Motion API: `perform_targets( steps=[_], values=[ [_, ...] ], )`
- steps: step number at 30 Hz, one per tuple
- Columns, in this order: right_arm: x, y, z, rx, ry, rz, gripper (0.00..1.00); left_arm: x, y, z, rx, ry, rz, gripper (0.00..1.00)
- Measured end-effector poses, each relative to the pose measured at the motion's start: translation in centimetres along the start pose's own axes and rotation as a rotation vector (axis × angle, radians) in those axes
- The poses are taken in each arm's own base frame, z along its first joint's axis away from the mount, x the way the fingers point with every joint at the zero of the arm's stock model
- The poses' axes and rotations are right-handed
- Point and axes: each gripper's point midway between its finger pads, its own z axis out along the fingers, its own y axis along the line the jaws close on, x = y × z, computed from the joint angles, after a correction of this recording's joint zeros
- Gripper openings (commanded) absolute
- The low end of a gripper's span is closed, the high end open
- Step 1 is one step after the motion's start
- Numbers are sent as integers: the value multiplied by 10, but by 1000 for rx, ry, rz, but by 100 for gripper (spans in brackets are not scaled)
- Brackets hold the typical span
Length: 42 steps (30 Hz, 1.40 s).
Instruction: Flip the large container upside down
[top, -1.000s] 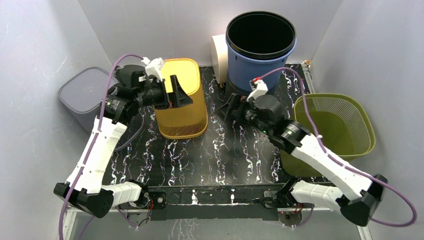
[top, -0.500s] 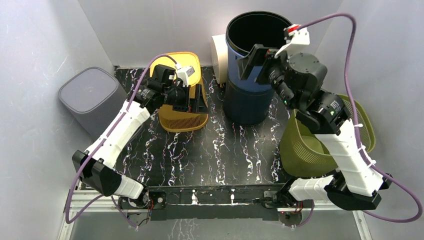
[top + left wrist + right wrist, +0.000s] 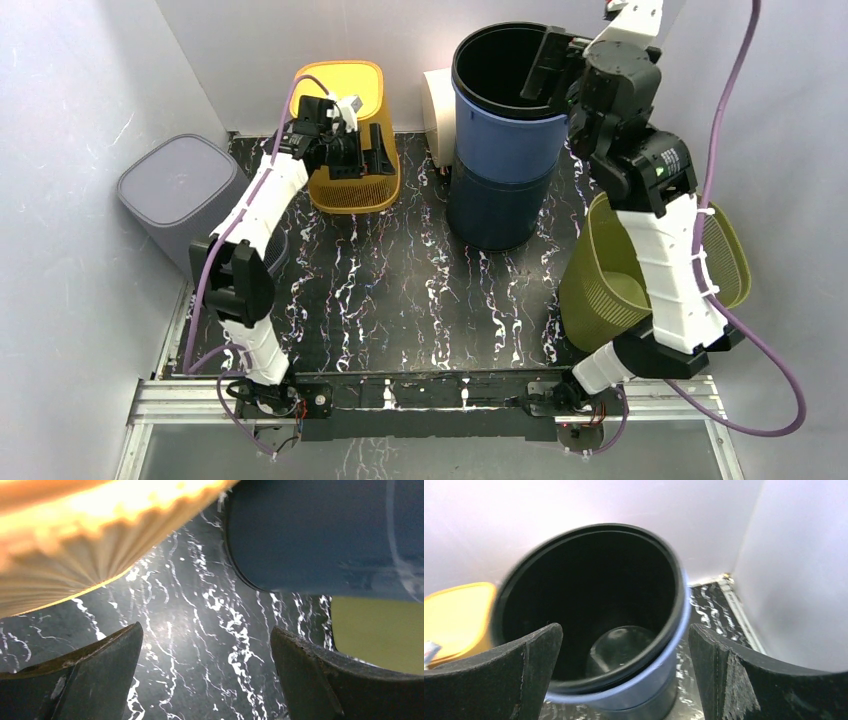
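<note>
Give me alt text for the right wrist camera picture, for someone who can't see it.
The open right pincer hovers over a blue bin, upright, its black inside looking empty. A yellow basket shows at the left edge, with white walls and marbled black tabletop behind.

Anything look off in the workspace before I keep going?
The green basket on the right is standing level, and the right arm crosses in front of it. The blue container stands upright, with nothing spilled.
</note>
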Motion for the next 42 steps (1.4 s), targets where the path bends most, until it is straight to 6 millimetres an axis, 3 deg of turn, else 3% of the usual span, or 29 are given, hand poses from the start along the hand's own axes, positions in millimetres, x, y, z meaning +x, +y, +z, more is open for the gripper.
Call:
perform_targets(
  steps=[4, 7, 10, 13, 20, 22, 24, 31, 33, 38, 42],
  values=[
    [12, -40, 29, 78, 54, 5, 98, -2, 31, 13, -53, 23, -49, 98],
    [22, -63, 47, 111, 95, 29, 98, 2, 30, 13, -49, 41, -54, 98],
    [29, -77, 57, 128, 123, 50, 98, 2, 16, 3, -19, 35, -47, 98],
    [30, -82, 62, 112, 134, 80, 93, 3, -6, -20, 14, 4, -30, 98],
    [23, -91, 68, 73, 133, 153, 60, 28, -79, -84, 117, -59, 32, 98],
    [26, -88, 70, 59, 143, 157, 53, 39, -90, -95, 142, -62, 28, 98],
    [34, -81, 77, 23, 171, 160, 48, 48, -93, -103, 146, -61, 2, 98],
    [53, -68, 91, -35, 233, 153, 32, 60, -86, -103, 117, -24, -27, 98],
    [53, -68, 92, -36, 234, 152, 31, 61, -85, -104, 112, -24, -27, 98],
    [54, -71, 92, -24, 233, 148, 6, 72, -80, -102, 102, -12, -36, 98],
    [51, -77, 94, 11, 221, 137, 0, 85, -72, -93, 87, 20, -53, 98]
  ],
)
